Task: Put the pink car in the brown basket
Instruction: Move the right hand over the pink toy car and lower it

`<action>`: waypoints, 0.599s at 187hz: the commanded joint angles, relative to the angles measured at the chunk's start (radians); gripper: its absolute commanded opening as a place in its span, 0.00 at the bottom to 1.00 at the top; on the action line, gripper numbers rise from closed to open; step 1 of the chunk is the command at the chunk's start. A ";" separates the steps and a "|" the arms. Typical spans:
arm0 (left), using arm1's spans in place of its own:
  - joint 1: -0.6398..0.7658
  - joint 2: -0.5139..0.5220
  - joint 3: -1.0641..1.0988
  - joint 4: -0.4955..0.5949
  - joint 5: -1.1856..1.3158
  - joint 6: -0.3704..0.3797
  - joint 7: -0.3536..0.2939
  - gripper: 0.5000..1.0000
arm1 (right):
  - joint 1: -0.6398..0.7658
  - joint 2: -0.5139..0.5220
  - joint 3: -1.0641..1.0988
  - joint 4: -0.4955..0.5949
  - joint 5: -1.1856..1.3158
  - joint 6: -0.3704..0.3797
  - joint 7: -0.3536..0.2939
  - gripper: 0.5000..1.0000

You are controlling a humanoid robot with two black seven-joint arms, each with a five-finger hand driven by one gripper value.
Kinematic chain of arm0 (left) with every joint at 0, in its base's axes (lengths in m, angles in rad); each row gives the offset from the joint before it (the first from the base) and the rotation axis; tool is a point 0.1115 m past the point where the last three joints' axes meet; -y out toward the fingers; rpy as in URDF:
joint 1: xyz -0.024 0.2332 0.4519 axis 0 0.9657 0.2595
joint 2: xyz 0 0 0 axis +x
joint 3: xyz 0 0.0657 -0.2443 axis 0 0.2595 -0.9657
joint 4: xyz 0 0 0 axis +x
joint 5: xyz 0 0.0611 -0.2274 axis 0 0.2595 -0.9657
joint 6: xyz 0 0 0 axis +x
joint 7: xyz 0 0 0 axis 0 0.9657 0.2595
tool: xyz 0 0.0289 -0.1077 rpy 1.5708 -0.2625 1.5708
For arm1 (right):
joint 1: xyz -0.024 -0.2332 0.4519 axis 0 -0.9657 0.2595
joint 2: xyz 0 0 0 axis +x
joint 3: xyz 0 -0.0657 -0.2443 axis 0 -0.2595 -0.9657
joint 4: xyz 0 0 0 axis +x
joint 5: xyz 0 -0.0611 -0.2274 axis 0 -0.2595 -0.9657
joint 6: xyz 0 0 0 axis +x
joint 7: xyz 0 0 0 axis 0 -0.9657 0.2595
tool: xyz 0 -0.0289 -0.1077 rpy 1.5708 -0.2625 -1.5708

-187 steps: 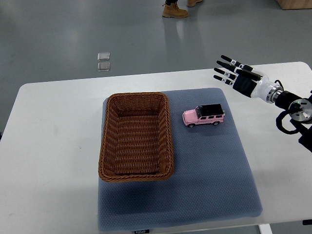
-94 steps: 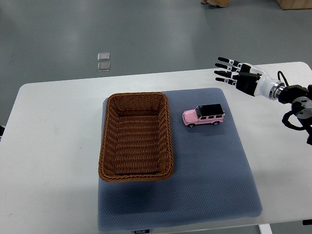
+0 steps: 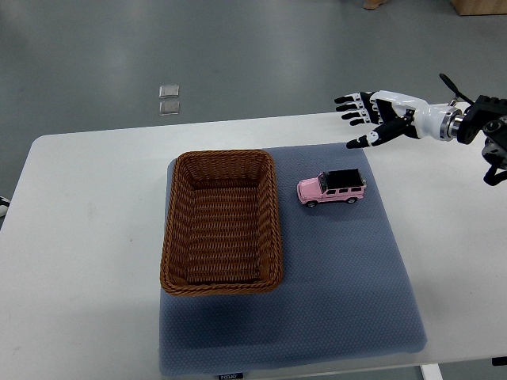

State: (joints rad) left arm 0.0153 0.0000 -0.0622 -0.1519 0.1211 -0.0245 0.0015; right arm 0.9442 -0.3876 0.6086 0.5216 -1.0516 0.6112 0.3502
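A pink toy car with a black roof stands on the grey-blue mat, just right of the brown wicker basket. The basket is empty. My right hand comes in from the right edge and hovers over the table's far edge, up and to the right of the car. Its fingers are spread and it holds nothing. It is apart from the car. My left hand is out of view.
The mat lies on a white table. Grey floor lies beyond the far edge, with two small square plates on it. A person's shoe shows at the top edge.
My right hand has moved left and farther from me, turning so the spread fingers point left. The person's boots have moved mostly out of the top of the view. The car and basket have not moved.
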 commanded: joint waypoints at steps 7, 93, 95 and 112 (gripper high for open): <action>0.000 0.000 -0.001 0.000 0.000 0.000 0.000 1.00 | 0.004 -0.004 -0.018 0.064 -0.139 0.000 0.004 0.83; 0.000 0.000 -0.001 0.000 0.000 0.000 0.000 1.00 | 0.013 0.013 -0.222 0.124 -0.235 -0.105 0.036 0.83; 0.000 0.000 -0.001 0.000 0.000 0.000 0.000 1.00 | 0.013 0.013 -0.222 0.124 -0.235 -0.108 0.036 0.83; 0.000 0.000 -0.001 0.000 0.000 0.000 0.000 1.00 | 0.010 0.013 -0.225 0.124 -0.237 -0.137 0.036 0.83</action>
State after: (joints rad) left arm 0.0155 0.0000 -0.0625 -0.1519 0.1211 -0.0245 0.0015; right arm 0.9586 -0.3752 0.3905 0.6458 -1.2872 0.5049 0.3847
